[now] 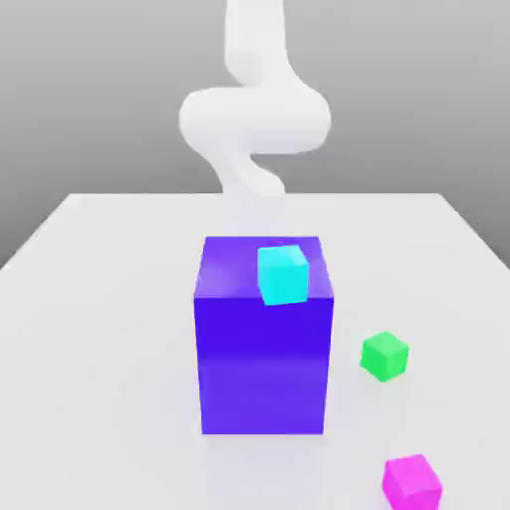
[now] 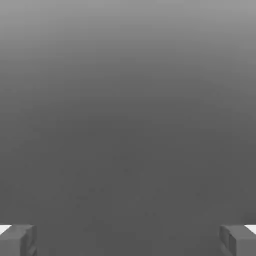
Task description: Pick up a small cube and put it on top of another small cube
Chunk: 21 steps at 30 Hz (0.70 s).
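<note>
gripper (image 2: 128, 242): I'm seeing the two fingertips (image 2: 17, 240) spread wide apart in the hand view, nothing between them — open, holding nothing.
arm (image 1: 254, 120): I'm watching it hang at the far side of the table (image 1: 100, 299), behind the purple block (image 1: 264, 349), white and coiled.
small cube (image 1: 411, 481): magenta, sitting on the table at the near edge, toward the exterior view's right — nearest the camera of all the pieces.
another small cube (image 1: 384, 356): green, also on the table, right of the purple block and farther back than the magenta one; the two are apart, not touching.
key relation: I'm judging that the magenta cube lies across the table from the arm, near-right, so the hand has to come forward past the purple block's right side.
long axis: none — a cube, so either face pair should do for the grasp.
obstacles: the purple block is standing tall mid-table with the cyan cube (image 1: 283, 274) on its top; I'm planning to keep the path right of it or above it.
room: open table is showing around both small cubes; the magenta one is close to the near edge, so I'm expecting little margin there.
</note>
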Available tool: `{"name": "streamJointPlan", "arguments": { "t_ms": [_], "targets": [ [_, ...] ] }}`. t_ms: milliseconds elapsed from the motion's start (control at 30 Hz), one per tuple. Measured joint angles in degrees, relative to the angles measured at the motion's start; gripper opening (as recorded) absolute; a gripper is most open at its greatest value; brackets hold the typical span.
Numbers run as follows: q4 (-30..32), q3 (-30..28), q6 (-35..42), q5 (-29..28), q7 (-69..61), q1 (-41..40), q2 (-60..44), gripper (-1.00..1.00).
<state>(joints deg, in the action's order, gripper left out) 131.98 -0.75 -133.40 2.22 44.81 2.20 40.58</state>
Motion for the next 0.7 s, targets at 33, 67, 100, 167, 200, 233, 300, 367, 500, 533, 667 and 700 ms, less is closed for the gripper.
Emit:
{"name": "streamJointPlan", "arguments": {
  "t_ms": [33, 67, 100, 167, 200, 233, 300, 367, 500, 533, 667, 700],
  "targets": [
    [0.1, -0.2, -0.7, 1.0, -0.4, 0.9, -2.3, 0.00],
    [0.2, -0.4, -1.3, 1.9, -0.9, 1.7, -4.5, 0.00],
    [0.2, -0.6, -2.0, 2.7, -1.2, 2.6, -6.6, 0.00],
    [0.4, -0.8, -3.2, 4.3, -1.9, 4.1, -10.8, 0.00],
    [0.4, -0.7, -3.8, 5.1, -2.2, 4.7, -12.9, 0.00],
    [0.5, -0.7, -4.4, 5.8, -2.5, 5.4, -15.0, 0.00],
    [0.7, -0.3, -5.7, 7.1, -3.0, 6.5, -19.2, 0.00],
    [0.8, 0.2, -7.0, 8.2, -3.3, 7.5, -23.4, 0.00],
    [1.1, 1.6, -9.6, 9.2, -3.1, 9.1, -31.7, 0.00],
    [1.2, 2.0, -10.3, 9.2, -2.9, 9.5, -33.7, 0.00],
    [1.7, 3.1, -13.3, 7.7, -0.9, 12.1, -41.8, 0.00],
    [1.8, 3.2, -14.0, 7.1, -0.2, 12.6, -43.8, 0.00]
  ]
}}
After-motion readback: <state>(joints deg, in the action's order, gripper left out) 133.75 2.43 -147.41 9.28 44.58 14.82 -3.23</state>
